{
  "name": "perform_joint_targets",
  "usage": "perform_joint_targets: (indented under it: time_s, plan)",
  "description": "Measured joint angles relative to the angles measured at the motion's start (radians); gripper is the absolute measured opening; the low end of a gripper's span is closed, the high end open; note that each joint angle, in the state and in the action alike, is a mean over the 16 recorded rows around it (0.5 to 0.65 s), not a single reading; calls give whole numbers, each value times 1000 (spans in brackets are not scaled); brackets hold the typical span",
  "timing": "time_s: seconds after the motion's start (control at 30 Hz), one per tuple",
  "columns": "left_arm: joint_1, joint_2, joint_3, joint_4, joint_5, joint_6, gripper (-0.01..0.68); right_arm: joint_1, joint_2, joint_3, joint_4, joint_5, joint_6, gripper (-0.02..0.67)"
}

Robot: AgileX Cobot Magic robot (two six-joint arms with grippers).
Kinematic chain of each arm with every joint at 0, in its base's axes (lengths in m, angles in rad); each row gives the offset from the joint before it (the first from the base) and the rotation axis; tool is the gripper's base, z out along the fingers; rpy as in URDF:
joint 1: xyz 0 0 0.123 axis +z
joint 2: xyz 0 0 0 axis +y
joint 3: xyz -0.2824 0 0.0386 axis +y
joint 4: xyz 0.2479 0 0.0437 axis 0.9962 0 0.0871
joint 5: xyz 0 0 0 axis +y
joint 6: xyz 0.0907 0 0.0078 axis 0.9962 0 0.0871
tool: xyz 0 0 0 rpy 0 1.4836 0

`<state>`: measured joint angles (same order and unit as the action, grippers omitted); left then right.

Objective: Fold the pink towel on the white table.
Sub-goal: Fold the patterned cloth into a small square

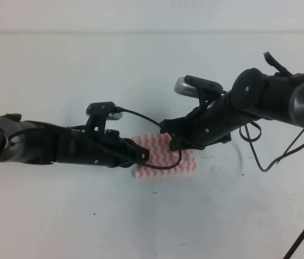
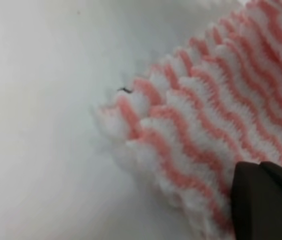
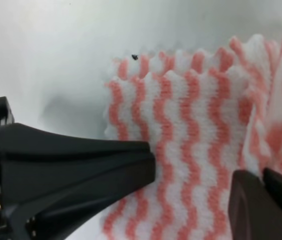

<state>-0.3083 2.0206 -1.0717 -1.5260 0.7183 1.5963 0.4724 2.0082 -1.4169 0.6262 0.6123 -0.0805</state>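
Observation:
The pink towel (image 1: 168,159) lies as a small striped patch in the middle of the white table (image 1: 87,65). My left gripper (image 1: 143,155) reaches in from the left to the towel's left edge. In the left wrist view only one dark finger (image 2: 266,200) shows, lying over the towel (image 2: 216,115) near a layered corner. From the right, my right gripper (image 1: 172,143) comes down on the towel's upper edge. In the right wrist view that gripper (image 3: 193,185) stands open, with the towel (image 3: 196,125) spanning the gap between its two fingers.
Black cables trail from both arms, and one loops across the towel (image 1: 165,166). A tiny dark speck (image 3: 134,57) sits by the towel's corner. Bare white table (image 3: 56,50) surrounds the towel on every side.

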Motion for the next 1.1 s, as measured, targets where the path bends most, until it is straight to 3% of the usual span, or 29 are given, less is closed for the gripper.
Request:
perform_joint_targets:
  time_s: [0.6,1.1]
  plan:
    - [0,-60,1,-4,10,17,-5,0,0,0,1,0,0,-16]
    - [0,1,0,-1,-11,19,-5,0,0,-4,5,7,0,-16]
